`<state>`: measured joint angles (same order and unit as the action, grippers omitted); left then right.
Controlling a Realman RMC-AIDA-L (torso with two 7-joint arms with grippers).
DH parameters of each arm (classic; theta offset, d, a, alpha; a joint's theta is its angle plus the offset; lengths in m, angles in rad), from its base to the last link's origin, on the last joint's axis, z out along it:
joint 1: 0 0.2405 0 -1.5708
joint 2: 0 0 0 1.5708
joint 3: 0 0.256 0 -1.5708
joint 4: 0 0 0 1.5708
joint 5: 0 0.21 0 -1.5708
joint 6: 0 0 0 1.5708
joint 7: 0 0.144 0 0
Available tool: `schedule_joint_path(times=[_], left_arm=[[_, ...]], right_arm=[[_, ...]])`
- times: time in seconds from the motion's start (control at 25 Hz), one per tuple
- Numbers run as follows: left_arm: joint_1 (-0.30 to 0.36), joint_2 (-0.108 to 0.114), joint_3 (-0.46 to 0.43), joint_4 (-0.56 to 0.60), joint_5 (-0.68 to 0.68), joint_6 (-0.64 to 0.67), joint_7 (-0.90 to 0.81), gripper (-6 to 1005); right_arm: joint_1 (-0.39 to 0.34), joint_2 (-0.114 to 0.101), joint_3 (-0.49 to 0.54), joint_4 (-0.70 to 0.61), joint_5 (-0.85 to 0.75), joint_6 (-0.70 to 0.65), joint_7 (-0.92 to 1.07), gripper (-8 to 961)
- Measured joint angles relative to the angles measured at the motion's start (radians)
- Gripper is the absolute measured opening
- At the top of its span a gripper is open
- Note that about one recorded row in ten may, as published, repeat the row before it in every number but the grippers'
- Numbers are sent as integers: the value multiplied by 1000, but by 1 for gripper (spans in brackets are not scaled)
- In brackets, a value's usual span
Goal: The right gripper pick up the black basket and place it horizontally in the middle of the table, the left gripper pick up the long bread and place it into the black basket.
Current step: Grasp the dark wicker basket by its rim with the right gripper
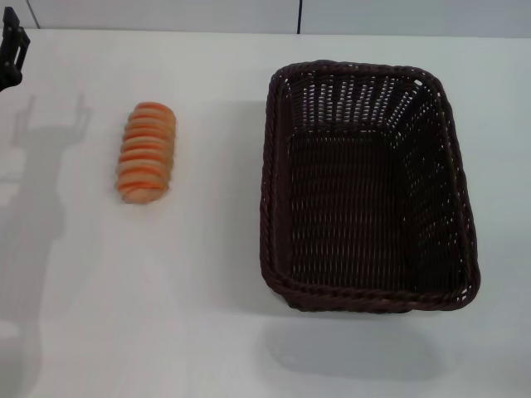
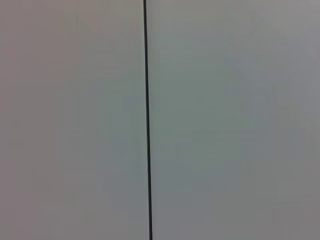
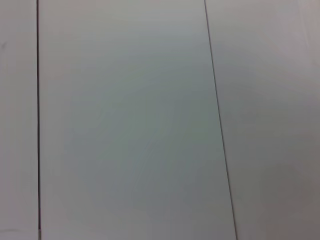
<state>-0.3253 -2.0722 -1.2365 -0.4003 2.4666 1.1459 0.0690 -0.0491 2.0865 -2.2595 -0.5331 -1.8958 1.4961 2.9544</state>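
The black basket [image 1: 369, 186] stands empty on the white table [image 1: 207, 315], right of the middle, with its long side running away from me. The long bread [image 1: 146, 152] lies on the table at the left, apart from the basket. A black part of my left gripper [image 1: 12, 54] shows at the far left edge, behind and left of the bread. My right gripper is out of view. Both wrist views show only pale wall panels with dark seams.
The table's far edge meets a pale wall [image 1: 249, 12] at the back. The left arm's shadow [image 1: 41, 191] lies on the table left of the bread.
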Motion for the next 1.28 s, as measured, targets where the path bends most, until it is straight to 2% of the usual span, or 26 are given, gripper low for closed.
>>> schedule_joint_path(times=[0.44,0.56,0.6,0.64,0.76,0.8,0.84,0.96,1.0,1.04,1.08,1.16,1.2,1.24,1.28], left_arm=[[4,0,1,0,0,0,0,787],[4,-2,4,0,0,0,-1,788],[4,-2,6,1,0,0,-1,788],[4,-2,7,1,0,0,-1,788],[3,-2,11,2,0,-1,-1,787],[3,-1,11,2,1,-1,-1,787],[2,-1,11,3,0,-1,-2,787],[1,0,11,5,-1,0,-2,786],[1,0,11,6,-2,0,-1,786],[0,0,11,6,-3,0,-1,786],[-1,0,11,8,-3,0,-1,785],[-4,1,8,9,-2,0,-1,785],[-5,1,8,8,-1,0,-1,785],[-5,1,8,7,-1,0,-1,784],[-5,1,8,6,0,0,-1,784]], right_arm=[[-1,-1,-6,-18,-1,6,0,826],[-11,-17,-44,-78,-9,-1,-9,825],[-25,-41,-73,-145,-23,-20,-30,825],[-25,-41,-73,-145,-23,-20,-30,825],[-71,-102,-82,-305,-72,-128,-93,825],[-109,-163,-75,-457,-95,-262,-129,825],[-109,-163,-75,-457,-95,-262,-129,825],[-153,-257,-68,-671,-102,-453,-140,824],[-175,-302,-35,-790,-128,-603,-141,824],[-175,-302,-35,-790,-128,-603,-141,824],[-188,-311,-6,-838,-146,-677,-141,824],[-221,-302,95,-945,-220,-904,-142,824],[-236,-286,146,-985,-257,-1017,-142,824],[-254,-256,211,-1036,-300,-1145,-142,824],[-262,-236,243,-1064,-327,-1212,-142,824]])
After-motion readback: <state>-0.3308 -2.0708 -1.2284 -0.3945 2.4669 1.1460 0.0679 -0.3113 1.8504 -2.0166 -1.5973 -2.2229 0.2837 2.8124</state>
